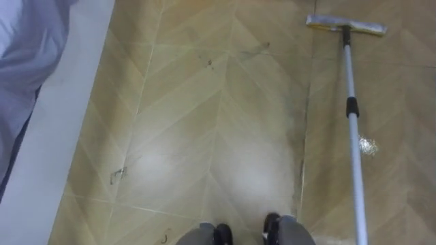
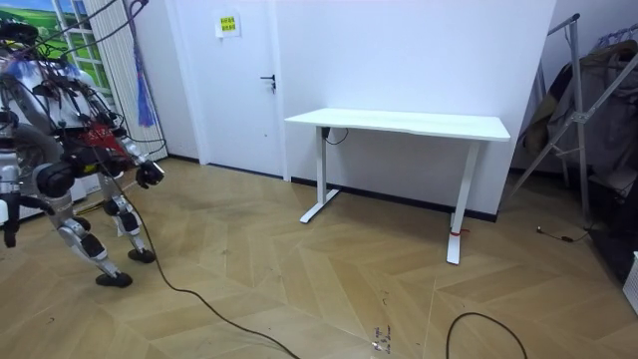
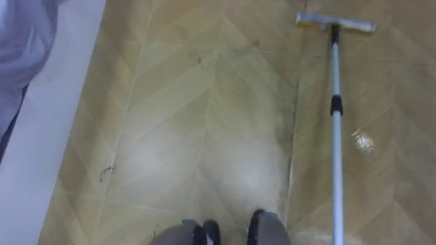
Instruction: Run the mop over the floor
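In the left eye view, 1 flat mop (image 1: 353, 129) rests its head on the floor (image 1: 204, 136) ahead of the robot and to its right. Its slim, silvery metal pole carries 1 black collar (image 1: 351, 107) and ends in a narrow rectangular head (image 1: 346, 26) with a yellowish edge, flat on the boards. The floor is tan wood-look planks in a chevron pattern, with a soft glare at the middle and a few dark scuffs. 1 small bright reflection shows just beside the pole. On the left run 1 smooth white wall strip (image 1: 61, 136) and a fold of bluish cloth (image 1: 27, 41).

In the room view, the robot stands at the room view's left, bent forward. 1 dark hand (image 2: 150, 174) reaches out in front of it; I cannot tell which hand it is, nor how its fingers are set. 1 white desk (image 2: 399, 124) on 2 legs stands against the wall. 1 white door (image 2: 234, 90) bears 1 yellow notice (image 2: 228, 25), its writing too small to read.
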